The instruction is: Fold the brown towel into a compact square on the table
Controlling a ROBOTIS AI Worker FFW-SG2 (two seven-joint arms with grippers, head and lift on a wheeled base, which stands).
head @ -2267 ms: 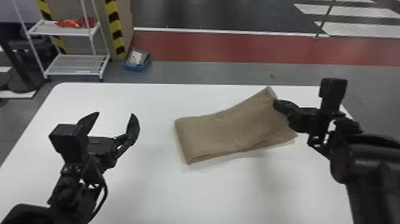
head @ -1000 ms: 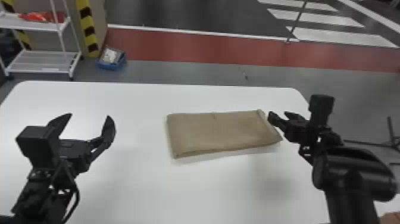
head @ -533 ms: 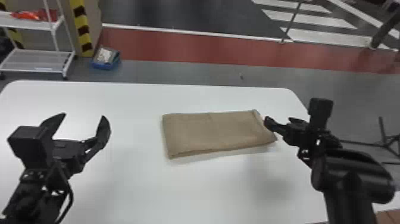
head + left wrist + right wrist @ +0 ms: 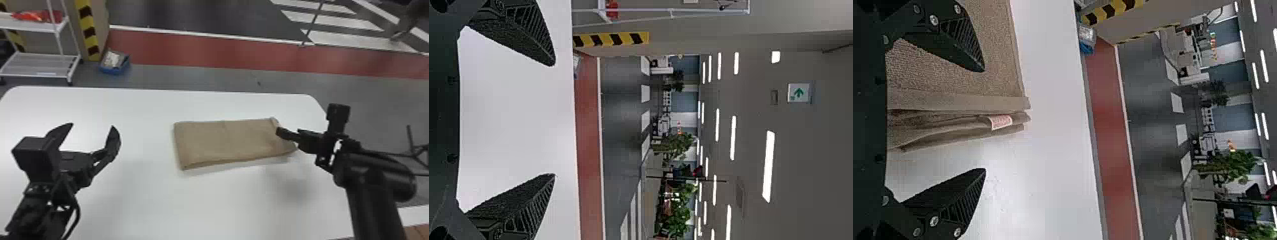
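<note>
We see the brown, rectangular cloth towel flat on the white table — likely light, limp, grippy. We'd pinch every layer at its stacked end, near our right gripper; it and our left gripper gape wide, empty.
</note>
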